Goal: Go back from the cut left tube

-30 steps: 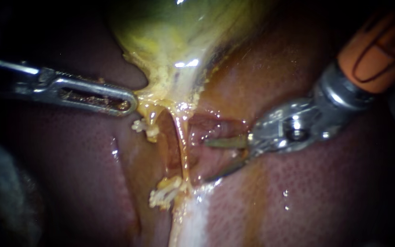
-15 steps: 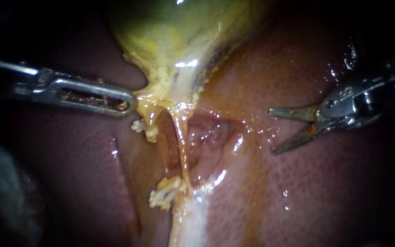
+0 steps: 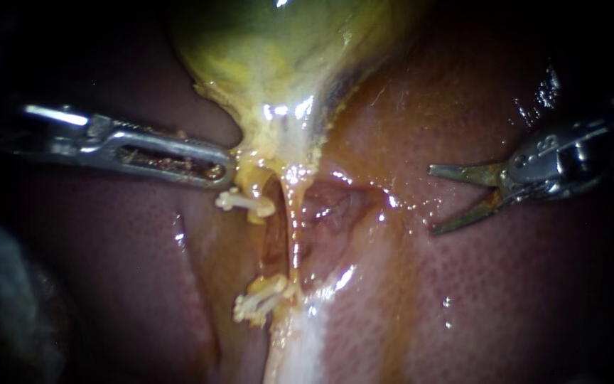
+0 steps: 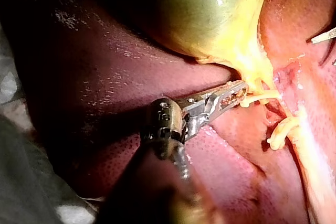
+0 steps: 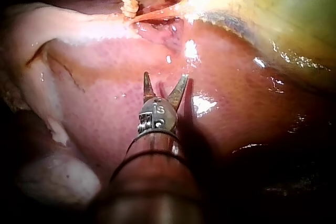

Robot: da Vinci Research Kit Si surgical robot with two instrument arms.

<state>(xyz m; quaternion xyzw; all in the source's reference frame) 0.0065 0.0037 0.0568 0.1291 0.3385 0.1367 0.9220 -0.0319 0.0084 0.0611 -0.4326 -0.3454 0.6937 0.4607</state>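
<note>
Dark red liver (image 3: pixel 520 299) fills the endoscope view, wet and glossy. The yellow-green gallbladder (image 3: pixel 278 57) hangs over it and narrows to a neck at centre.

The left instrument (image 3: pixel 223 173) reaches that neck, and its hand looks clamped on the gallbladder's yellow edge. The right instrument (image 3: pixel 433 200) hovers over bare liver, well apart from the tubes. Its hand stands apart and holds nothing, with a clear gap between the two thin jaws.

The cut left tube (image 3: pixel 246 203) lies just below the left instrument's tip as a pale, knobbly stump. Its other end (image 3: pixel 259 300) sits lower down, beside a thin, uncut strand (image 3: pixel 294 242).

The stumps look soft, slick and easily torn. Backing away probably needs no hold on them.
</note>
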